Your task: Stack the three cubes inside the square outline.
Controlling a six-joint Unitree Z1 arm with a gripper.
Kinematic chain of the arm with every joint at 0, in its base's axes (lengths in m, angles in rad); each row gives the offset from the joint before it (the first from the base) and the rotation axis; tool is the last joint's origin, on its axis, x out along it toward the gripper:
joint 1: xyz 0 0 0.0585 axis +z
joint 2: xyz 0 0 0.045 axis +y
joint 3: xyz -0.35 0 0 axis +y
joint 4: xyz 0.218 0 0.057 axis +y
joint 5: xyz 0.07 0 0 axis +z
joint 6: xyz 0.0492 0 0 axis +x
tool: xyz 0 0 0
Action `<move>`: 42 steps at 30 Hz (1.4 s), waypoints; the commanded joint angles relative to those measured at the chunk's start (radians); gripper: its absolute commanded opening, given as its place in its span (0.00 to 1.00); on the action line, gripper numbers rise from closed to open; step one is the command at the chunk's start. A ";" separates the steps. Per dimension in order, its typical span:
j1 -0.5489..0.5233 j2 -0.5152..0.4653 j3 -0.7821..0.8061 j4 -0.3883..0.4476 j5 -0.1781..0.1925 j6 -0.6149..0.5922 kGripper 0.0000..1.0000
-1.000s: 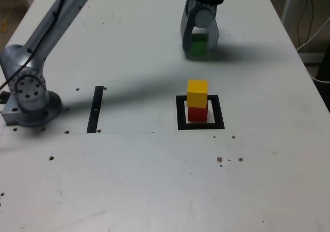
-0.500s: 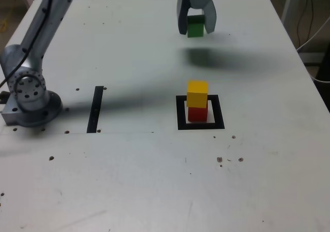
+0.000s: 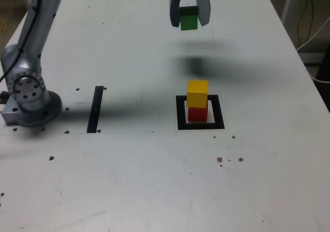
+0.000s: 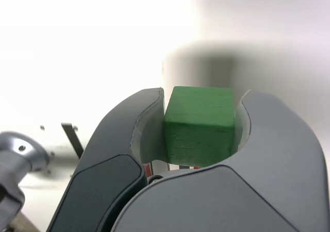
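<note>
My gripper (image 3: 189,19) is shut on the green cube (image 3: 189,18) and holds it in the air above the far part of the table. The wrist view shows the green cube (image 4: 200,125) clamped between both fingers of the gripper (image 4: 200,134). Nearer the camera, the yellow cube (image 3: 197,93) sits on top of the red cube (image 3: 197,114), and this pair stands inside the black square outline (image 3: 181,113). The held cube hangs well behind the stack and slightly toward the exterior view's left of it.
A narrow black strip (image 3: 96,109) lies on the table at the exterior view's left of the outline. The arm's grey base (image 3: 28,95) stands at the left edge. White cables (image 3: 309,15) hang beyond the table's right edge.
The gripper has lifted the green cube off the table and carried it upward and slightly to the exterior view's left. The yellow-on-red stack has not moved.
</note>
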 commanded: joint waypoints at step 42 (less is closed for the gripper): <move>-0.519 -0.113 0.178 -0.024 -0.111 -0.363 0.30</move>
